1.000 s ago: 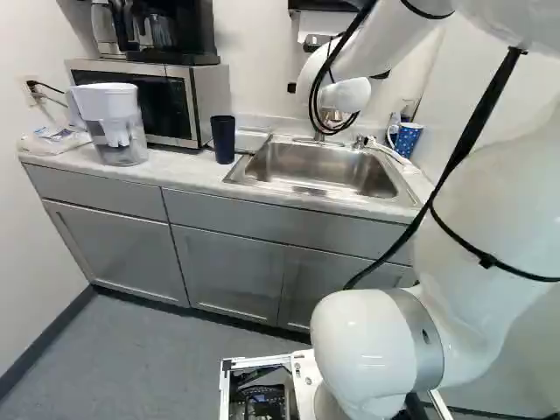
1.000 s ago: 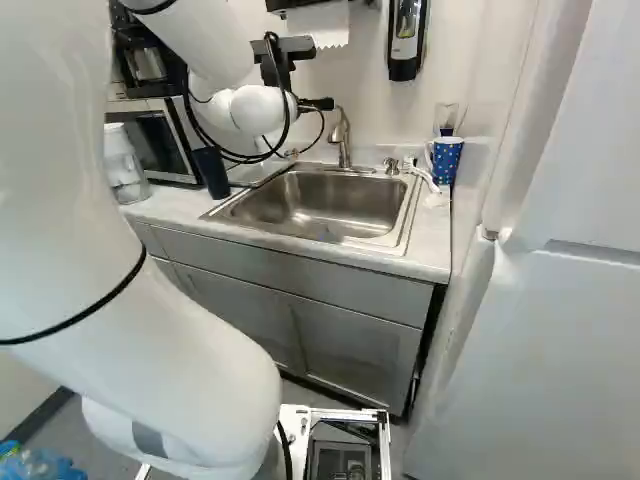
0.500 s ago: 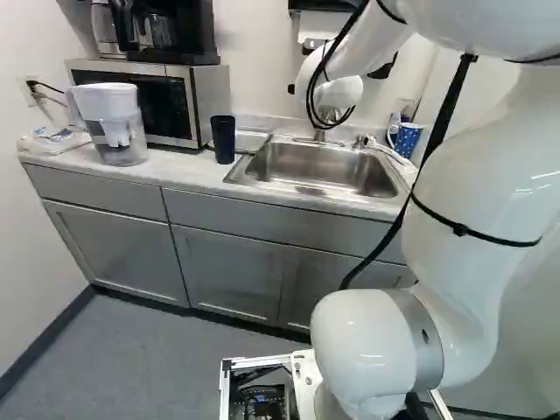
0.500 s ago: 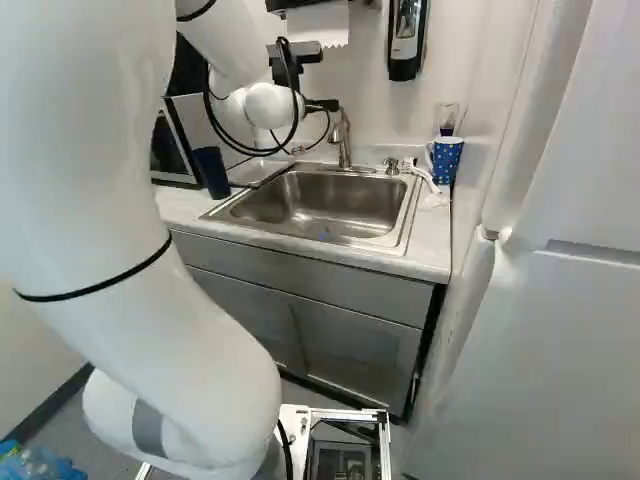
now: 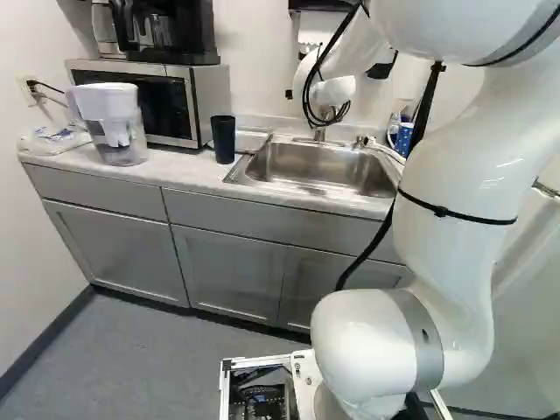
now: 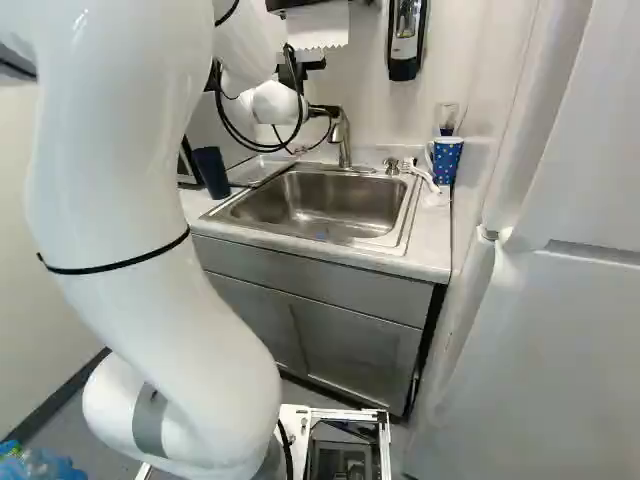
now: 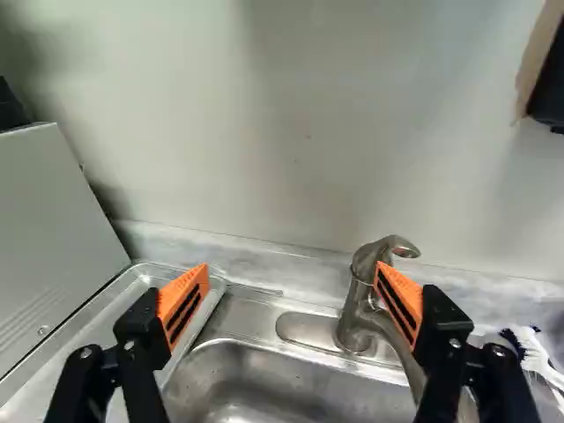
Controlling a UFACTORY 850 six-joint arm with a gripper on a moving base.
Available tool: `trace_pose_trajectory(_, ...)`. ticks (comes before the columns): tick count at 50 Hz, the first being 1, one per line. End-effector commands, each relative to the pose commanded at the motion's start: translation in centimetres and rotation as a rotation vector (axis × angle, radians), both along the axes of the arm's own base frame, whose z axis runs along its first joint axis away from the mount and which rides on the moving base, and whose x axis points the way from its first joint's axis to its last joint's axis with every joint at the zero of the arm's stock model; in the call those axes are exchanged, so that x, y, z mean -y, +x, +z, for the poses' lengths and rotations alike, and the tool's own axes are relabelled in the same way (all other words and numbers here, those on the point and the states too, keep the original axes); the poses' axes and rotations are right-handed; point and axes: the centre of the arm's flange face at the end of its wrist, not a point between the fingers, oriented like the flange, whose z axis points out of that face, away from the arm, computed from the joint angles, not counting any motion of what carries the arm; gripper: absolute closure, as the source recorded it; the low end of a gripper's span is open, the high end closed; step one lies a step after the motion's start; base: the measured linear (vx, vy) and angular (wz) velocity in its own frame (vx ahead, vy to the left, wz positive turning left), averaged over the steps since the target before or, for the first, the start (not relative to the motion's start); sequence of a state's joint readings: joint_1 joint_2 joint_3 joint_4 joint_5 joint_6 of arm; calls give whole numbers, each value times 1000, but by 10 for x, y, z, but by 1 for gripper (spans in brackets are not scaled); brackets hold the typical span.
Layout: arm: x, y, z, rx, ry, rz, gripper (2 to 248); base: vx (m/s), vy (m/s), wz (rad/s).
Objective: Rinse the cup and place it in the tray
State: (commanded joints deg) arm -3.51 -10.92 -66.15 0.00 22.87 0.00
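We see our gripper (image 6: 320, 110) up by the faucet (image 6: 344, 145) at the back edge of the sink (image 6: 330, 200). In the wrist view the gripper (image 7: 293, 264) stands released, its two fingers spread wide with their orange pads (image 7: 401, 300) facing each other. One finger overlaps the faucet's body in that view; we can't tell whether the two touch. The back rim of the sink and one corner of the shallow metal tray (image 7: 115, 313) lie beyond the fingers, lower down.

Two cups share our countertop (image 5: 175, 175). The dark blue cup (image 5: 223, 140) stands just beside the tray, between the microwave (image 5: 175, 101) and the sink. The dotted blue cup (image 6: 446, 160) stands near the countertop's right back corner, past the sink, with a white brush (image 7: 533, 348) close by. The tray lies between the microwave and the sink, and our clear pitcher (image 5: 118, 127) stands near the countertop's left end.
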Motion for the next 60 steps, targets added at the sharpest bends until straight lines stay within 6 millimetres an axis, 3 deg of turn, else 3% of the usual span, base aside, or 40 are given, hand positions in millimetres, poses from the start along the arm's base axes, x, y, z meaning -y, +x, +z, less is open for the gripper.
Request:
trace_pose_trajectory(29, 10, 33, -5, -22, 2, -13, 3, 0, 0, 0)
trace_pose_trajectory(60, 10, 36, -5, -10, 1, -12, 3, 0, 0, 0)
